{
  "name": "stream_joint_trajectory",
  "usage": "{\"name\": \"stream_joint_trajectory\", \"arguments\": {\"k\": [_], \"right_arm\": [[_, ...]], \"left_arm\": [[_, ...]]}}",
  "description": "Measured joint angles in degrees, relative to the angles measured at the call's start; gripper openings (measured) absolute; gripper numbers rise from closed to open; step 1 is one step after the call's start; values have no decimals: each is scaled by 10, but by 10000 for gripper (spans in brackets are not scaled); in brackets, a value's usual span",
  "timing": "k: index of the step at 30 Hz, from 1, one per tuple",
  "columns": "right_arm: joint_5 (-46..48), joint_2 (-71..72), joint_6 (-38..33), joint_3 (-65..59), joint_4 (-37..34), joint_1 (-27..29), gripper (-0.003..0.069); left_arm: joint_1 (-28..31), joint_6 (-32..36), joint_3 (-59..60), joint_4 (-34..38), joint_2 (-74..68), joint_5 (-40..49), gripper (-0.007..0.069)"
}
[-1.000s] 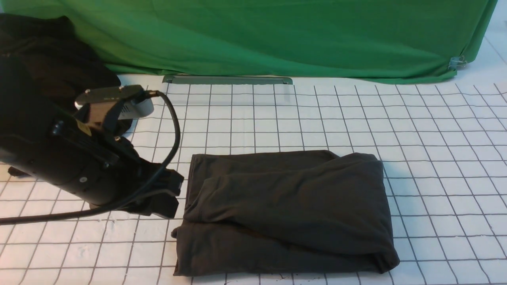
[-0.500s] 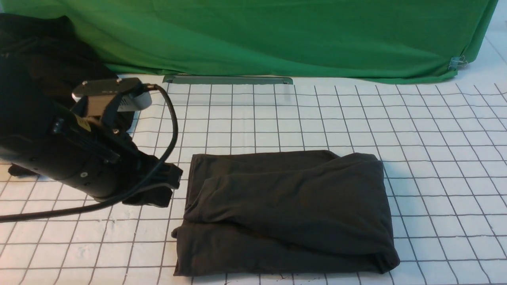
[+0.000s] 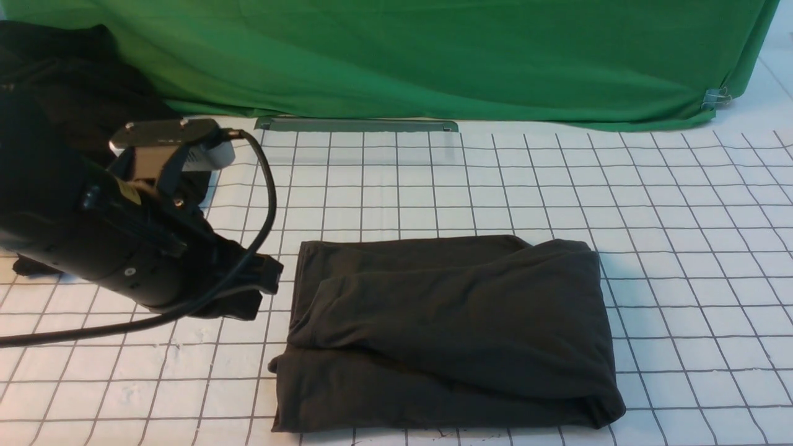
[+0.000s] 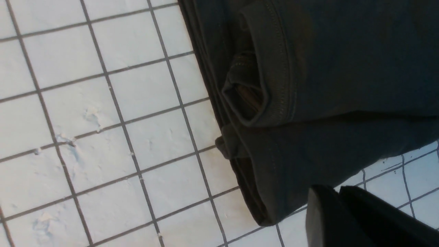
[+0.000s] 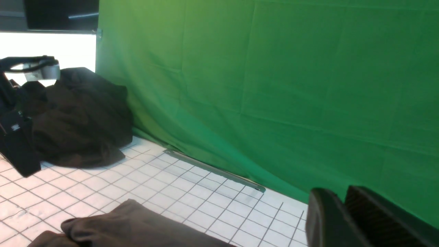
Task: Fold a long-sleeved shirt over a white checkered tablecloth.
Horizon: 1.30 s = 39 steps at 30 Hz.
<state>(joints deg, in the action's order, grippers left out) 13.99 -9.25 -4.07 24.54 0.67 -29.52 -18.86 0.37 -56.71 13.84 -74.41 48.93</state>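
Fingers of the left gripper point(image 4: 337, 219) sat pressed together, holding nothing, just beside the folded black long-sleeved shirt point(image 3: 446, 328).

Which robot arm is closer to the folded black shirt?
Left. The left gripper sits just beside the shirt, at its left edge. The right gripper is lifted away, facing the green cloth.

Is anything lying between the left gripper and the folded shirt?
Nothing visible does. The left gripper hangs just beside the shirt, and only bare tablecloth shows between them.
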Motion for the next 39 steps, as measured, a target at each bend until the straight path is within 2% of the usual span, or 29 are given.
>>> {"name": "stream_joint_trajectory", "arguments": {"k": [4,7,8,14,17,21,26,33,39], "right_arm": [[-13,0,0,-35,0,32,92],[-15,5,0,-67,0,82,96],[-15,18,0,-97,0,125,100],[-15,70,0,-203,0,251,113],[-8,88,0,-242,2,282,120],[-6,91,0,-249,20,291,125],[-8,91,0,-249,36,276,143],[-8,91,0,-249,38,220,163],[-8,91,0,-249,38,211,176]], "left_arm": [[0,0,0,-2,0,-8,0],[0,0,0,-2,0,-20,0],[0,0,0,-2,0,-30,0],[0,0,0,-2,0,-32,0],[0,0,0,-8,0,-34,0],[0,0,0,-15,1,-36,0],[0,-1,0,-17,25,-28,0],[0,-1,0,-24,115,17,0],[0,-1,15,-35,240,64,0]]}}
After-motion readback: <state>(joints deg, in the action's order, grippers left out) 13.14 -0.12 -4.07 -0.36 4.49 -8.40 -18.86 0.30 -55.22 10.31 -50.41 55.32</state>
